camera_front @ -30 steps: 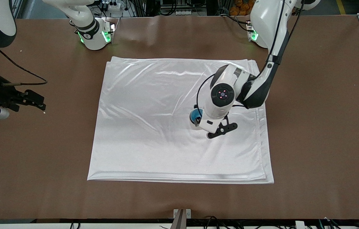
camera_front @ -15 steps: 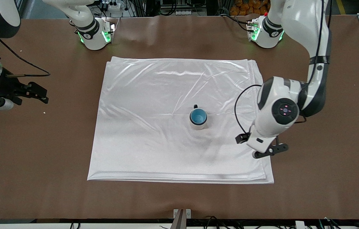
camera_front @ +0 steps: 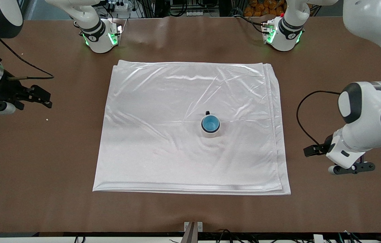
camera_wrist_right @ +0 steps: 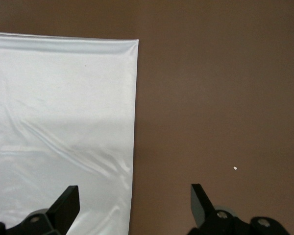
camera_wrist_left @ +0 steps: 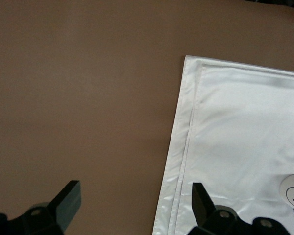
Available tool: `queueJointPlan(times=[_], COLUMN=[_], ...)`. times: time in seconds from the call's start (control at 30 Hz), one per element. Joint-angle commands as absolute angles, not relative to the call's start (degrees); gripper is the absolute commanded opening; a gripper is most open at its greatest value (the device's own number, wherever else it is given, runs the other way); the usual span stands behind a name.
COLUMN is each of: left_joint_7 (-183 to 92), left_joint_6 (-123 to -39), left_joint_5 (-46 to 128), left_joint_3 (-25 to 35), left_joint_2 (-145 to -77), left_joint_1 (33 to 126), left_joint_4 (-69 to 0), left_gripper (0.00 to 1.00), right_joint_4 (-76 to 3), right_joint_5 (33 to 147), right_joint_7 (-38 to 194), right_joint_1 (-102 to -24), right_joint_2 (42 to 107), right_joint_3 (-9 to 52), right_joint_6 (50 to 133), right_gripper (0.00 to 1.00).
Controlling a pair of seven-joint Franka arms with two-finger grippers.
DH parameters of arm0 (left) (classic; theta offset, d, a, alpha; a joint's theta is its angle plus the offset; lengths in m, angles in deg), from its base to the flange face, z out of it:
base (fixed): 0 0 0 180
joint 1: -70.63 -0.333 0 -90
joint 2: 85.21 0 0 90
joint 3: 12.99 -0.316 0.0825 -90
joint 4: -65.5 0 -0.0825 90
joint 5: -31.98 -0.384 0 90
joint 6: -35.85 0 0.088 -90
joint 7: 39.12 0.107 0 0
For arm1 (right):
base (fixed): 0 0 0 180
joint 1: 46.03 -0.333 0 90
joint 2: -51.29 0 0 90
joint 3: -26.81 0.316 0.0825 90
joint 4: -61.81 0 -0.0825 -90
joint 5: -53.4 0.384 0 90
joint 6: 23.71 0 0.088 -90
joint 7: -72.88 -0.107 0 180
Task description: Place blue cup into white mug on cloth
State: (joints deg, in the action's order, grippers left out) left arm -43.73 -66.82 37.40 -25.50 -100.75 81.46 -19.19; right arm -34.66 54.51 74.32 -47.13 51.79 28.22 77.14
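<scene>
A big brown table [camera_front: 328,84] fills almost the whole front view. Its top is smooth and flat. A large shiny white cloth [camera_front: 163,111] lies in the middle of it. The cloth is folded in layers and has long creases and soft bumps.

The cream mug with a small black handle [camera_front: 210,132] stands upright on the cloth, a bit toward the left arm's end. The small light blue cup [camera_front: 210,124] sits inside the mug, and its bright blue inside shows from above.

The left gripper [camera_front: 340,162] is over the bare brown table, just beside the edge of the cloth at the left arm's end. Its two black fingers [camera_wrist_left: 68,198] are spread wide apart and hold nothing.

The right gripper [camera_front: 44,100] is over the bare table at the right arm's end, close to the cloth. Its fingers [camera_wrist_right: 66,203] are spread wide too, with nothing between them. A tiny white crumb [camera_front: 47,119] lies on the table near it.

Along the table's top edge there are cables and metal frames.
</scene>
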Motion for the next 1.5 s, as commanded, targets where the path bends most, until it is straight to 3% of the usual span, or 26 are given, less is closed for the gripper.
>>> queueJointPlan(times=[0.0, 0.3, 0.57, 1.0, 1.47], left_joint_7=[-43.07, -42.99, -37.63, -37.45, -37.19], left_joint_6=[-63.56, -62.59, -56.80, -50.11, -49.76], left_joint_5=[36.73, 35.06, 31.90, 30.93, 27.24], left_joint_3=[-24.77, -22.57, -12.82, -12.73, -11.67], left_joint_2=[-93.13, -84.25, -80.03, -78.80, -78.80], left_joint_1=[81.00, 79.68, 71.15, 72.03, 72.12], left_joint_4=[-22.39, -27.92, -28.55, -27.41, -27.40], left_gripper=[1.00, 1.00, 1.00, 1.00, 1.00], right_joint_4=[-34.43, -33.29, -32.94, -32.06, -32.06], right_joint_5=[55.16, 55.16, 55.16, 55.07, 55.16], right_joint_7=[75.25, 75.25, 75.17, 75.25, 75.25], right_joint_1=[-47.62, -47.97, -47.97, -48.23, -47.97], right_joint_2=[50.32, 49.53, 49.44, 49.44, 49.53], right_joint_3=[28.05, 28.05, 28.13, 28.22, 28.22], right_joint_6=[76.84, 76.49, 75.79, 73.85, 73.68], right_gripper=[1.00, 1.00, 1.00, 1.00, 1.00])
